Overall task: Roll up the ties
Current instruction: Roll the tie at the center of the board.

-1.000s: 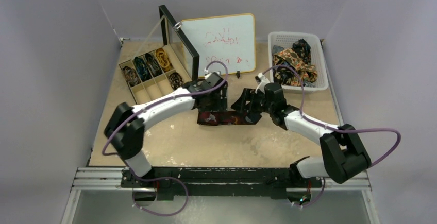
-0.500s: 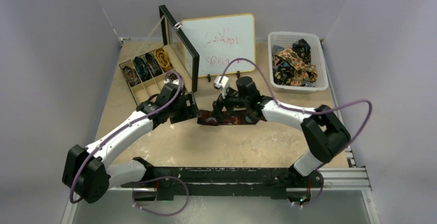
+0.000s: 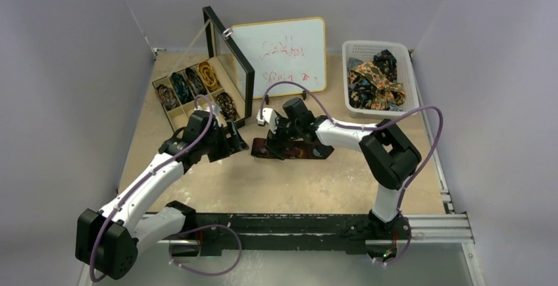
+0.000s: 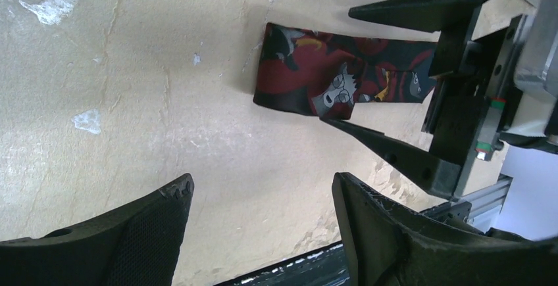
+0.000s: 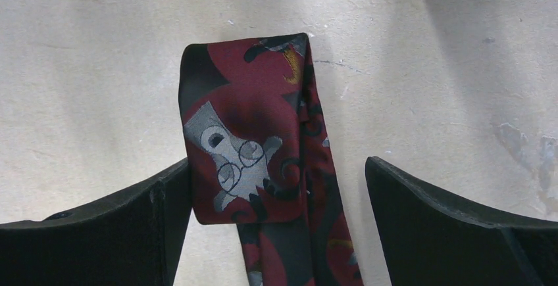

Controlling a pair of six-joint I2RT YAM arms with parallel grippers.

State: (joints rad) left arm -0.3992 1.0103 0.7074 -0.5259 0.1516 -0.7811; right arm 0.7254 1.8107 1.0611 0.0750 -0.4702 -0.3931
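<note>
A dark maroon patterned tie [image 3: 306, 150] lies flat on the table, its left end folded back on itself [image 5: 247, 148]. My right gripper [image 3: 275, 143] is open and straddles that folded end [image 5: 276, 190]; its left finger [image 5: 131, 227] touches the fold's edge. My left gripper [image 3: 238, 143] is open and empty, just left of the tie and apart from it [image 4: 263, 200]. The left wrist view shows the tie [image 4: 309, 75] between the right gripper's fingers [image 4: 395, 158]. Rolled ties [image 3: 197, 82] sit in a divided box. Loose ties [image 3: 375, 79] fill a basket.
The divided wooden box [image 3: 172, 120] stands at the back left with its black-framed lid [image 3: 227, 56] raised. A whiteboard [image 3: 283, 52] leans at the back centre. The white basket [image 3: 412, 89] is at the back right. Purple cables loop over both arms.
My left gripper has drawn back to the left, off the tie. My right gripper has moved left along the tie to its folded end.
</note>
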